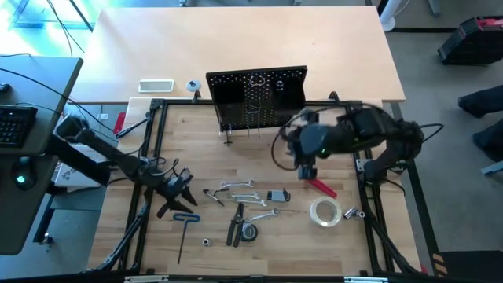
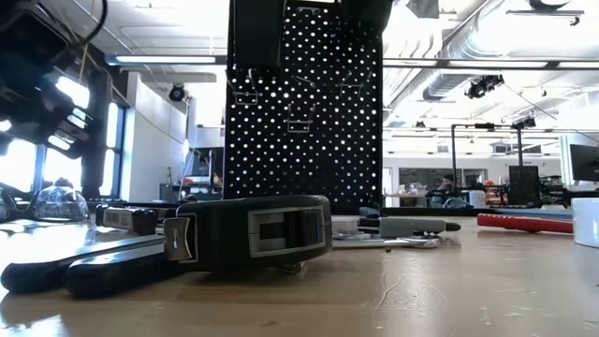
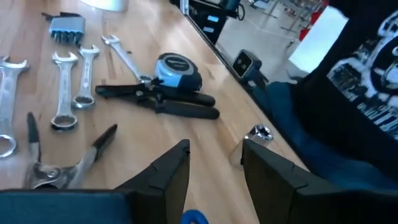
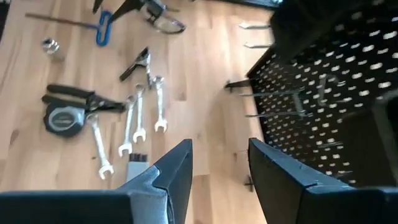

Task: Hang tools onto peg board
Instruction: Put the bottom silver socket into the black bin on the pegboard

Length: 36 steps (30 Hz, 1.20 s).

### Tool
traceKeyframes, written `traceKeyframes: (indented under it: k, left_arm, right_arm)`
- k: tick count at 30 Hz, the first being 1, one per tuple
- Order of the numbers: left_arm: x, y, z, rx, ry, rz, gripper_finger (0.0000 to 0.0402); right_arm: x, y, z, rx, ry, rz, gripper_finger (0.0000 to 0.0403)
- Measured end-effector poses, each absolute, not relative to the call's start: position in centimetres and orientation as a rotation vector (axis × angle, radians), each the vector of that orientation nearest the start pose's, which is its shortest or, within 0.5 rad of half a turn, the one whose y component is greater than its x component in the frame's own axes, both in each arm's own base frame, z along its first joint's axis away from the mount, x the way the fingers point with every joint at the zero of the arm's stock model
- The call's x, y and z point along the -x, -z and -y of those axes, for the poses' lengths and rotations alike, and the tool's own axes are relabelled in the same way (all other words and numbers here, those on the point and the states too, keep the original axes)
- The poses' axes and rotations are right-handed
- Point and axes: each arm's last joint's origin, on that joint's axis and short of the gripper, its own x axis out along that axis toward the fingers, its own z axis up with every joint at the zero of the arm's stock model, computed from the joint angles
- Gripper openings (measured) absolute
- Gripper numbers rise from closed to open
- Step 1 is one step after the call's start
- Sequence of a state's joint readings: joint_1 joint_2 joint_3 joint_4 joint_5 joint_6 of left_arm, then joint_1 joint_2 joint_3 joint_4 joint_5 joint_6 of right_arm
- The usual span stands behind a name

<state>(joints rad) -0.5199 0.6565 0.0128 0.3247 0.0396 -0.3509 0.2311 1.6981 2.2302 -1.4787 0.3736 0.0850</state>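
Hovering right gripper (image 1: pixel 306 170) near the peg board (image 1: pixel 256 94), jaws released, left gripper (image 1: pixel 182 191) low beside wrenches (image 1: pixel 238 187), jaws released.

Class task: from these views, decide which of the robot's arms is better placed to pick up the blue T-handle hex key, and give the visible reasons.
Probably the left. Its open end effector hovers just above the hex key at the table's left front. The right end effector, also open, hangs near the peg board, much farther away.

Two dark, cable-draped arms (image 1: pixel 102 153) with angular black fingers (image 3: pixel 168 177).
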Motion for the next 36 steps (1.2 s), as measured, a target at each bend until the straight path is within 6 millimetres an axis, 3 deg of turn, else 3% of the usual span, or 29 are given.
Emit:
traceKeyframes:
  k: [8,17,26,36]
  left_arm:
    - [-11.6,-12.8,9.1,0.226,0.484,-0.459,0.0181]
    - [-13.2,-12.7,12.3,0.143,0.496,-0.557,0.0231]
    - [-15.5,-11.4,15.1,0.103,0.473,-0.594,0.023]
    - [-18.1,-10.3,18.3,0.05,0.501,-0.609,0.023]
  right_arm:
    - [-30.4,-41.8,-8.1,0.175,0.153,-0.974,0.0151]
    - [-31.6,-37.4,-11.3,0.153,0.106,-0.978,0.0151]
    - [-31.5,-35.8,-14.2,0.131,0.072,-0.922,0.0151]
    - [-30.7,-35.9,-16.0,0.174,0.084,-0.876,0.0151]
